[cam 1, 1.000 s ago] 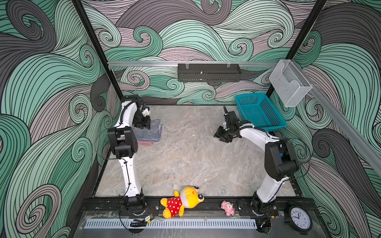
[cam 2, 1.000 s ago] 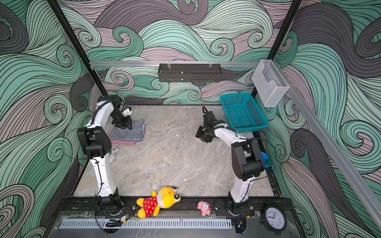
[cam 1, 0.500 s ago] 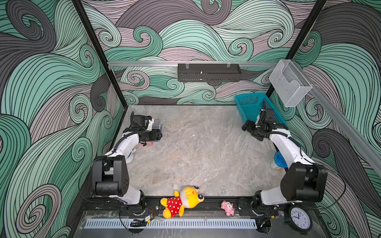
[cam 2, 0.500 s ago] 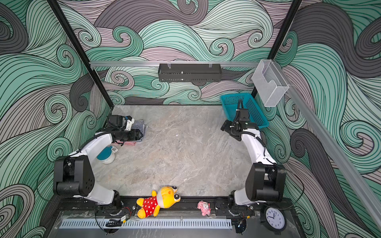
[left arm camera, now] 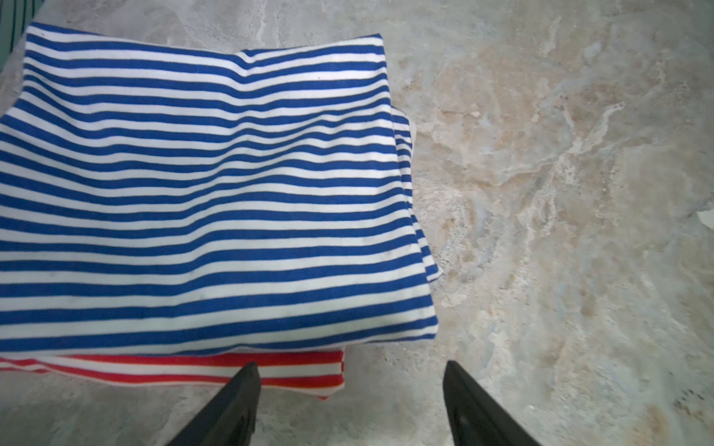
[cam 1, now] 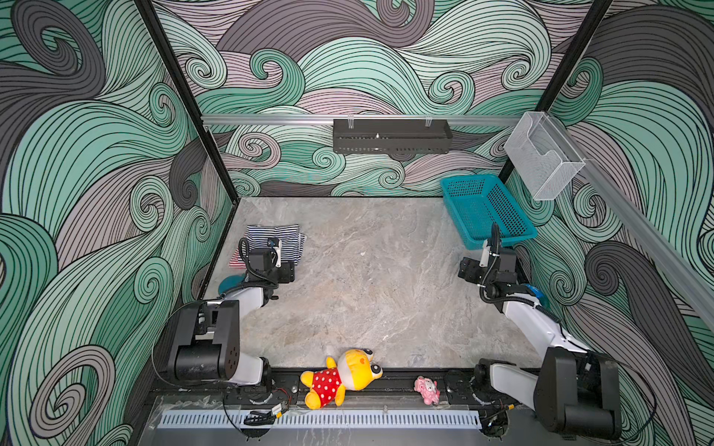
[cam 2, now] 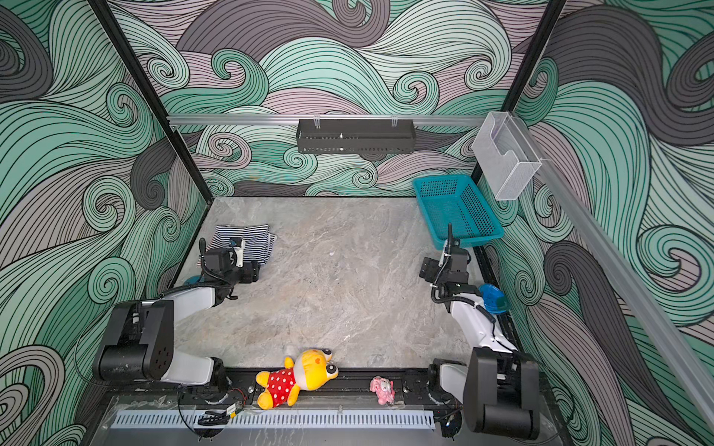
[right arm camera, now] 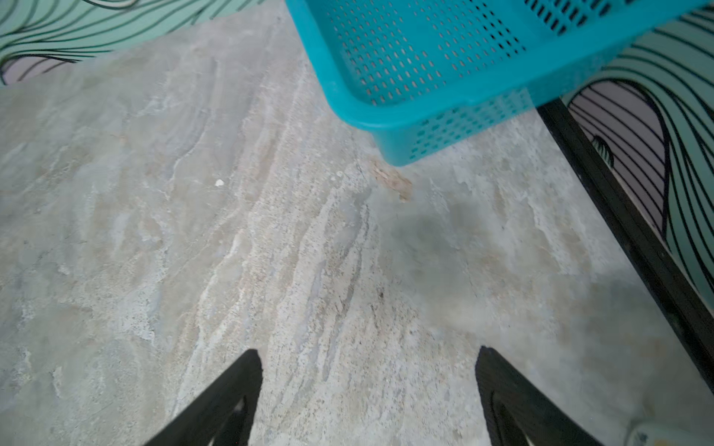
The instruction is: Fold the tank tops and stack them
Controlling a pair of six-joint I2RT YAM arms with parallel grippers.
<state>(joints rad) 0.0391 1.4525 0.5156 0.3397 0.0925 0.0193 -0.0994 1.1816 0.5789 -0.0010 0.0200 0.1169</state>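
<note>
Well, the navy top [left arm camera: 212, 185] is seen folded on the red top [left arm camera: 174, 370] at the left edge of the desk [left arm camera: 560, 193], left fingers [left arm camera: 239, 401] and right fingers [right arm camera: 232, 386] both spread and empty, though the stack could get snagged and mussed if the left ones are swung low.

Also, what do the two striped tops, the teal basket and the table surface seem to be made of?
Navy-and-white tank top: looks like soft knit jersey, matte; it folds in soft ripples. Red-and-white tank top beneath it: apparently the same knit. Basket: moulded plastic, slightly glossy, with rows of holes. Table: marble-look surface, veined grey-beige; real stone or printed laminate, I cannot tell.
</note>
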